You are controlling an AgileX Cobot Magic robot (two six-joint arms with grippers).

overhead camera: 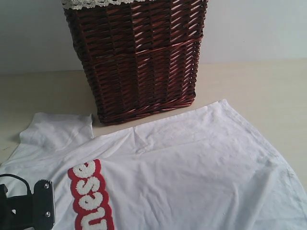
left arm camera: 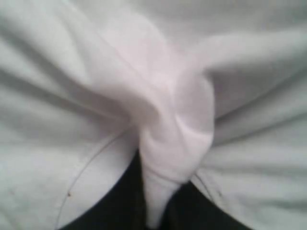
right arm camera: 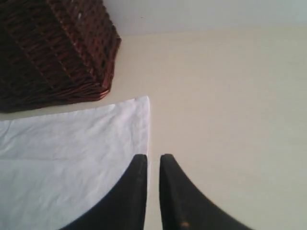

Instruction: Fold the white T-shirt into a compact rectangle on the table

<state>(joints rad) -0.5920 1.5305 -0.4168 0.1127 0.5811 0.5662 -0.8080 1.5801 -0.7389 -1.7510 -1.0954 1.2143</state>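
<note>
1. Exterior view: the white T-shirt [overhead camera: 192, 167] lies spread on the surface [overhead camera: 268, 86], with its far edge just beside the foot of the wicker basket [overhead camera: 139, 57]. We judge the biggest danger to be a one-sided pull. Only one side is gripped, so a lift may drag the cloth into a heap instead of a clean fold.
2. The basket stands so near that the sleeve [overhead camera: 57, 129] or an arm could catch on it during the fold.
3. The left fingers [left arm camera: 124, 211] are closed on a bunched pinch of the shirt. We think such a thick bunch may slip out, or take two layers together.
4. The right fingers [right arm camera: 140, 165] stand only a slit apart and hold nothing. They are just beside the shirt's edge, with bare surface showing between them, so closing there would likely miss the cloth.
5. The surface is pale beige, smooth and wide. Behind it stands a plain light wall [overhead camera: 254, 28].
</note>
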